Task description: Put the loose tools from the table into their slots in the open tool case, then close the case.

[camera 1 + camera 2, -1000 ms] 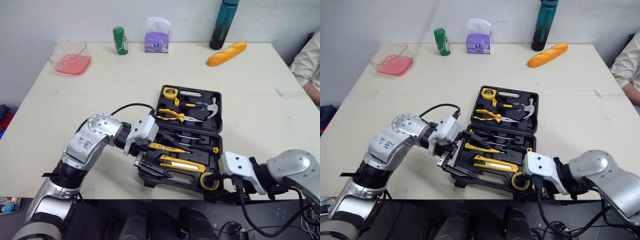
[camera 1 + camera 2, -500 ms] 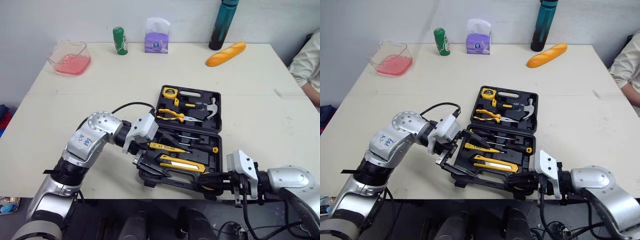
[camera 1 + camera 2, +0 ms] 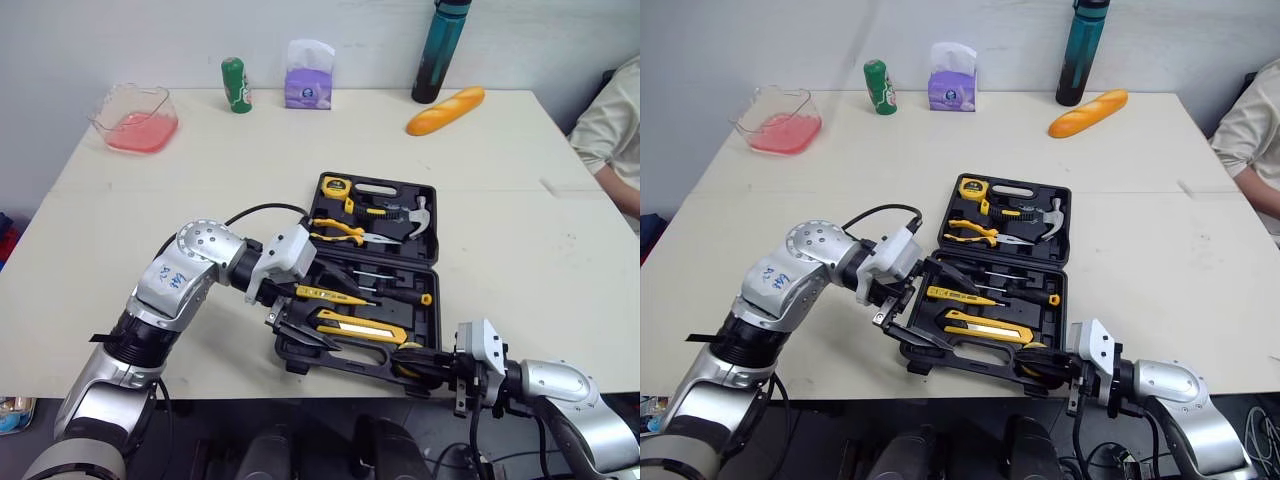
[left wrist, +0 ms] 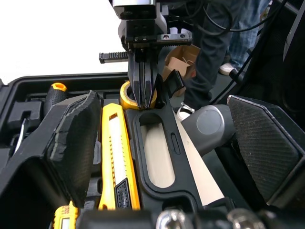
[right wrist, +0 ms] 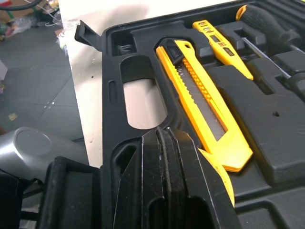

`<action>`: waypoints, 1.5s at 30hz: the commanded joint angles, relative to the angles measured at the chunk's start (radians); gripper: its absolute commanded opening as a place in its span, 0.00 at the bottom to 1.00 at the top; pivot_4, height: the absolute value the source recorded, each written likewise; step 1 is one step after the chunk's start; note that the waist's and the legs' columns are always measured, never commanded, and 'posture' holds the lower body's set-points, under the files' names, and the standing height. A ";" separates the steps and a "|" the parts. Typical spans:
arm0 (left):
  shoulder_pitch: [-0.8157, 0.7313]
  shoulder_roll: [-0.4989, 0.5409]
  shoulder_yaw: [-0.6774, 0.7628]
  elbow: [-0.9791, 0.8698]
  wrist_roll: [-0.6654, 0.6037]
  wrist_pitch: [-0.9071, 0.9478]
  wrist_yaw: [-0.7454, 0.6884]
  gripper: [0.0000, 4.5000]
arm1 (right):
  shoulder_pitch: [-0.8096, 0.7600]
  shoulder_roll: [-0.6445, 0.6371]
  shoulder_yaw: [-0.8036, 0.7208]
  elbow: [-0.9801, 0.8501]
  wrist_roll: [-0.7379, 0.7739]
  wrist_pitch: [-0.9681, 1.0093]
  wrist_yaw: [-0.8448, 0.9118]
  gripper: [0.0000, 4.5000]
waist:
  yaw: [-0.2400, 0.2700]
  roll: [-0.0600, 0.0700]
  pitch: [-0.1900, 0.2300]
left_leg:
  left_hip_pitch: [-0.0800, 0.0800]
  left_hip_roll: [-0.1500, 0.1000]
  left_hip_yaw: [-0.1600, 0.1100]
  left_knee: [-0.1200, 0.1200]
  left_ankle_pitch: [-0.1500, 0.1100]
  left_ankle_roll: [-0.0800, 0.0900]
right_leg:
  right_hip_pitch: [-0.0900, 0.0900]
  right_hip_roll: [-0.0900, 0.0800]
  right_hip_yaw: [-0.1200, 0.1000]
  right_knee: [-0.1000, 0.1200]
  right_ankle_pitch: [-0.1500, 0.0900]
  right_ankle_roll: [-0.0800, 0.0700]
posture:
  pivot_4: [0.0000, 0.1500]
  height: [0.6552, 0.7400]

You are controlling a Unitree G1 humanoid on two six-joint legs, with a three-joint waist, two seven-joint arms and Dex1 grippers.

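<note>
Right hand (image 3: 408,355) has dropped level since a second ago, fingers pinched shut with nothing held, tips on the yellow tape roll (image 4: 125,93) at the tool case's (image 3: 432,300) front-right corner; left hand (image 3: 305,335) gapes empty astride its front edge, so probably seating the last tool before closing.

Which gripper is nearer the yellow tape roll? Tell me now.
Right. The right gripper has its tips at the tape roll, in the near right corner of the case. The left gripper sits at the case's near left corner.
</note>
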 commanded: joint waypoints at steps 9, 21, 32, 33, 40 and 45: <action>-0.027 0.006 0.016 0.009 0.010 -0.039 -0.017 1.00 | 0.016 -0.054 0.023 -0.021 -0.038 0.085 -0.024 0.01 | 0.001 -0.001 0.000 | -0.001 0.000 0.000 0.000 0.000 0.000 | -0.001 -0.002 0.000 0.000 0.000 0.000 | 1.00 0.91; -0.023 -0.013 0.018 0.021 0.015 -0.056 -0.010 1.00 | 0.011 -0.143 -0.109 -0.146 0.089 0.168 -0.044 0.01 | 0.014 0.000 0.000 | -0.002 0.000 0.000 0.000 -0.001 0.000 | -0.001 -0.002 0.000 -0.001 0.000 0.000 | 1.00 0.91; -0.054 0.002 0.073 0.230 0.101 -0.142 0.054 1.00 | -0.294 -0.317 -0.200 0.081 0.027 0.339 -0.140 0.01 | 0.013 0.002 0.002 | -0.003 0.001 0.000 -0.001 -0.001 0.000 | -0.003 -0.001 -0.003 -0.001 -0.001 -0.001 | 1.00 0.91; -0.063 0.002 0.081 0.284 0.122 -0.169 0.069 1.00 | -0.319 -0.321 -0.178 0.118 -0.011 0.339 -0.157 0.01 | 0.013 0.002 0.002 | -0.004 0.000 0.000 0.000 0.000 0.001 | -0.003 -0.001 -0.003 0.000 -0.001 -0.001 | 1.00 0.91; -0.161 -0.002 0.104 0.695 0.285 -0.347 0.198 0.37 | -0.442 -0.271 -0.054 0.270 -0.177 0.316 -0.236 0.00 | 0.004 0.002 0.002 | -0.008 -0.001 0.001 -0.001 0.001 0.003 | -0.007 -0.002 -0.008 0.000 0.000 0.000 | 1.00 0.91; -0.227 -0.067 0.093 0.879 0.375 -0.428 0.305 0.01 | -0.528 -0.207 0.009 0.306 -0.209 0.336 -0.237 0.00 | 0.001 0.002 0.002 | -0.008 -0.002 0.002 0.000 0.001 0.004 | -0.007 -0.002 -0.010 0.000 0.001 0.002 | 1.00 0.91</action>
